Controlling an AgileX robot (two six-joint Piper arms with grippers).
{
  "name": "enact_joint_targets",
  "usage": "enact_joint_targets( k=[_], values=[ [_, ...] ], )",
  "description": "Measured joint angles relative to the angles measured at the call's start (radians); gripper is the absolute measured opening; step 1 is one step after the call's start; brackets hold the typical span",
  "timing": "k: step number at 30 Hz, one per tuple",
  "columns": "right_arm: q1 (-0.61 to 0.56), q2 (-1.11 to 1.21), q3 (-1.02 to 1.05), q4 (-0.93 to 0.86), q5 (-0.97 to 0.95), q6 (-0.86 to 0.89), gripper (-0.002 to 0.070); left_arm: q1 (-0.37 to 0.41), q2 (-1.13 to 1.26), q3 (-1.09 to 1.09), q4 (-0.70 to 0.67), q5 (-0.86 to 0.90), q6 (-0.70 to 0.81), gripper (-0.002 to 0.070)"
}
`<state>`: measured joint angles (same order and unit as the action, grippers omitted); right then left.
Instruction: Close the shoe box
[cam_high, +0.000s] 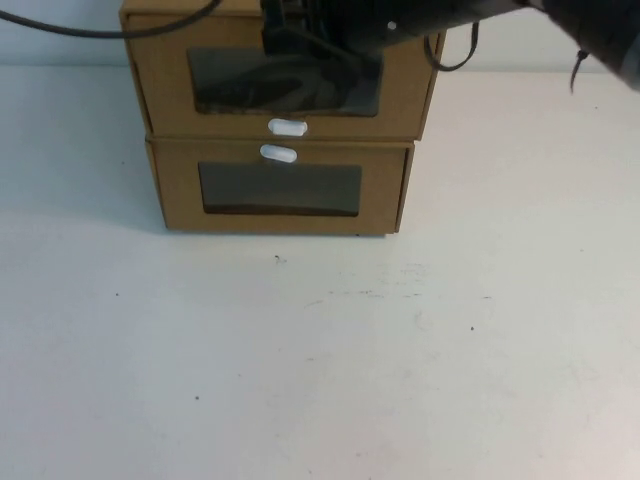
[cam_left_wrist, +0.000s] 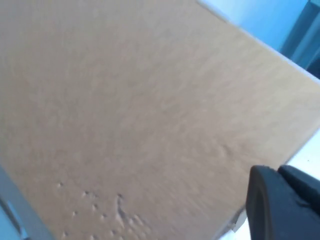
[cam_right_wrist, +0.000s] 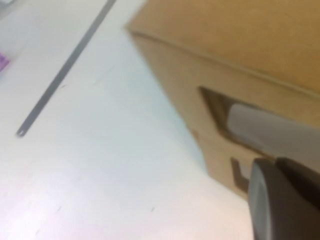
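Observation:
Two brown cardboard drawer boxes stand stacked at the back of the table. The upper one is the shoe box (cam_high: 160, 90), with a clear window and a white pull tab (cam_high: 287, 127) under it. Its front sits about level with the lower box's front. My right arm reaches in from the upper right, and its gripper (cam_high: 300, 40) is at the top edge of the shoe box front, hiding part of the window. In the right wrist view, my right gripper (cam_right_wrist: 285, 200) is close to the box (cam_right_wrist: 240, 45). My left gripper (cam_left_wrist: 280, 205) is close against a plain cardboard face (cam_left_wrist: 140, 110) and is hidden in the high view.
The lower box (cam_high: 180, 190) has its white tab (cam_high: 278, 153) above its window. White table (cam_high: 320, 360) stretches in front of the boxes. A black cable (cam_high: 90, 30) hangs at the upper left. A thin metal strip (cam_right_wrist: 65, 70) lies on the table beside the boxes.

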<state>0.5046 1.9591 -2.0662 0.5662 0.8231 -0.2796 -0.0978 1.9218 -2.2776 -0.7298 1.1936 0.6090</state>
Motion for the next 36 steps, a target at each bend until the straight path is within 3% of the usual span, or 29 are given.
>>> enact_joint_targets(
  k=[7,11,16,21,28,36],
  values=[
    [0.0,-0.147,-0.003,-0.164,0.177,0.071,-0.0013,0.0,-0.143,0.05,0.074,0.01,0.0,-0.0005],
    [0.0,-0.235,0.0,-0.313,0.324,0.146,-0.0013,0.009,-0.276,0.207,0.087,-0.057,0.02,-0.0005],
    [0.0,-0.384,0.104,-0.456,0.358,0.222,-0.0013,0.017,-0.479,0.503,0.087,-0.21,0.06,-0.0005],
    [0.0,-0.626,0.352,-0.508,0.313,0.265,-0.0013,0.017,-0.737,0.868,0.019,-0.376,0.139,-0.0005],
    [0.0,-1.041,0.843,-0.511,0.101,0.35,-0.0013,0.017,-1.205,1.365,-0.108,-0.624,0.239,-0.0005],
    [0.0,-1.391,1.306,-0.505,-0.145,0.414,-0.0013,0.017,-1.729,1.782,-0.125,-0.784,0.261,-0.0005]
  ],
)
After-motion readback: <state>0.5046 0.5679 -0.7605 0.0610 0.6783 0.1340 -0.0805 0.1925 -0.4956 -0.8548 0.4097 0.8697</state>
